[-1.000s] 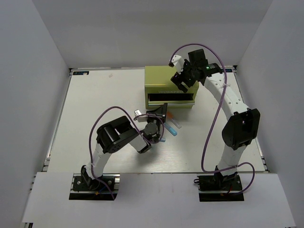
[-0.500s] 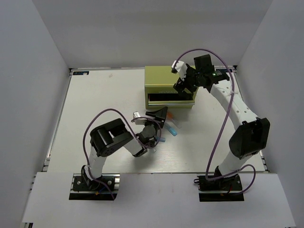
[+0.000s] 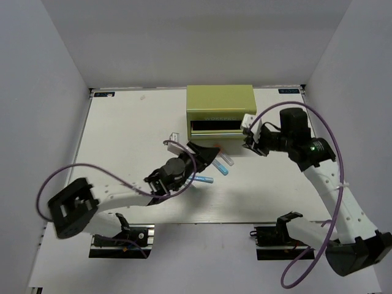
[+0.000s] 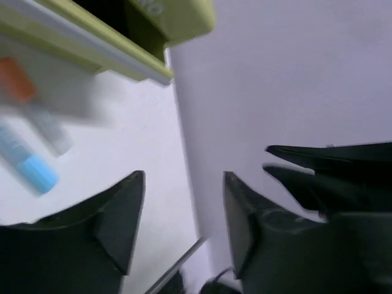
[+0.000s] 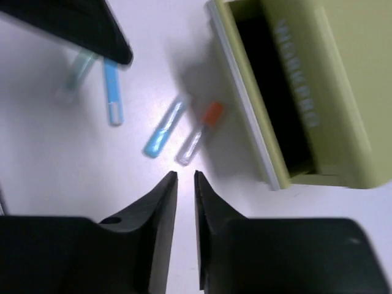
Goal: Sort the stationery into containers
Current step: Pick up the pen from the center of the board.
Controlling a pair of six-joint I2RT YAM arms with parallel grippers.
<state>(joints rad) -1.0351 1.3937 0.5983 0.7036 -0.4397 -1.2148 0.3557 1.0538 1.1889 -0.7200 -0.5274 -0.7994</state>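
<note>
- The white table (image 3: 122,122) carries everything.
- The olive-green metal box (image 3: 220,98) stands at the middle of the table's far edge. It faces the near edge, and one front drawer (image 3: 220,127) is open and dark inside.
- The right arm (image 3: 329,184) bends in from the right edge. The left arm (image 3: 116,197) lies low, stretched from the near-left corner toward the table's middle.
- The left pincer (image 3: 207,154) hangs over the sticks in front of the box and covers part of the group from above. Its jaws stand well apart with nothing between them.
- The right pincer (image 3: 248,136) sits just off the box's front right corner. Its jaws are only a slit apart, with table showing through the gap, and they grip nothing.
- All four sticks lie on the table in front of the box, outside it.
  - The orange-ended stick (image 5: 199,131) is nearest the drawer.
  - The light blue stick (image 5: 163,128) lies just beside it, not touching.
  - The blue stick (image 5: 111,86) and the pale green stick (image 5: 76,72) lie side by side farther off, their far ends under a black finger of the left pincer.
- The right wrist view shows all four sticks at once. The left wrist view is blurred and gives just the box's corner, the orange end and one blue stick.
</note>
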